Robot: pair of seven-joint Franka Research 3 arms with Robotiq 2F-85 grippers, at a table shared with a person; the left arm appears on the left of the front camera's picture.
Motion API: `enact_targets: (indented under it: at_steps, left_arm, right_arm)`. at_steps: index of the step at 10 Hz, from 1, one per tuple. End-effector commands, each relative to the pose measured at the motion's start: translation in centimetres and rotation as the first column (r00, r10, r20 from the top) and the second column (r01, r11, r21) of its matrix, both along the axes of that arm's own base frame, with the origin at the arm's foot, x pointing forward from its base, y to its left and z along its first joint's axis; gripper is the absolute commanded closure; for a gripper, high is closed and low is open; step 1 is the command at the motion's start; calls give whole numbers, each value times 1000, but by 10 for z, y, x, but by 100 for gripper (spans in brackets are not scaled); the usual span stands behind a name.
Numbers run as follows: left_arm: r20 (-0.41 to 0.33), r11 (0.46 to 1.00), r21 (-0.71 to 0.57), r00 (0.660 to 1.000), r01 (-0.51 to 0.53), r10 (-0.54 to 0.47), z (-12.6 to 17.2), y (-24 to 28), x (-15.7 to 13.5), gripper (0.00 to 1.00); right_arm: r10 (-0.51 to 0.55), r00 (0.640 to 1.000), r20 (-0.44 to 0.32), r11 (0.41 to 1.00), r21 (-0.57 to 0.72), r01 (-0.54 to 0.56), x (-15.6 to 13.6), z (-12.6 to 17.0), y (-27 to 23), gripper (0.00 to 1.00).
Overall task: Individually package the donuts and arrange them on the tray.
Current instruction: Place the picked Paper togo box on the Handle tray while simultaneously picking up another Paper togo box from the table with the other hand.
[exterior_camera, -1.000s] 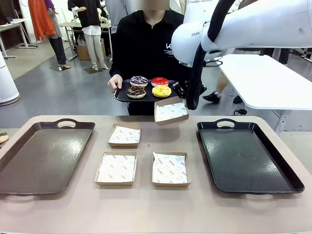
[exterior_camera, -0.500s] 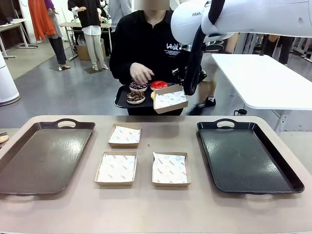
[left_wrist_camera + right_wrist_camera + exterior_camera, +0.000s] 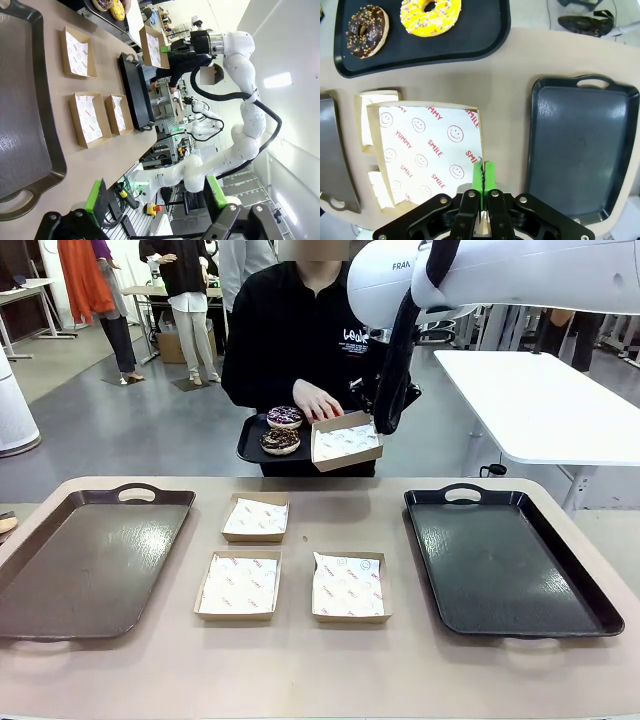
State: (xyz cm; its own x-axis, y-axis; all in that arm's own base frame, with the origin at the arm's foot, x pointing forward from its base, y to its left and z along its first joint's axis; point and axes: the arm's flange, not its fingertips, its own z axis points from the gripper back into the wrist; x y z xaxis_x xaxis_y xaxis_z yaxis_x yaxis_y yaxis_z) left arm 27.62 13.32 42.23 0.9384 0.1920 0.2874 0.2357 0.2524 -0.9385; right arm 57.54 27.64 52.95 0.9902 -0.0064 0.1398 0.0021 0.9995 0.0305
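Right end effector (image 3: 483, 172) clamped on one wall of lined box (image 3: 345, 440), box tilted mid-air beside person's serving tray (image 3: 250, 448) carrying donuts (image 3: 279, 441). Risk: thin edge pinch slips or box tips once donut's weight lands. Left end effector (image 3: 153, 194) open, empty.

Bright, even light; wrist views warped, perhaps slightly soft.
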Motion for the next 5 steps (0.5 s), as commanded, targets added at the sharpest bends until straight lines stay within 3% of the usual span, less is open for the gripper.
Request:
enact_targets:
  at_steps: [1, 5]
  left_arm:
    - [25, 1000, -15, 1000, -4, 4, 1, 2, 1, 0]
    - [25, 1000, -15, 1000, -4, 4, 1, 2, 1, 0]
  right_arm:
    - [-2, 1000, 6, 1000, -2, 2, -3, -1, -3, 100]
    - [-2, 1000, 6, 1000, -2, 2, -3, -1, -3, 100]
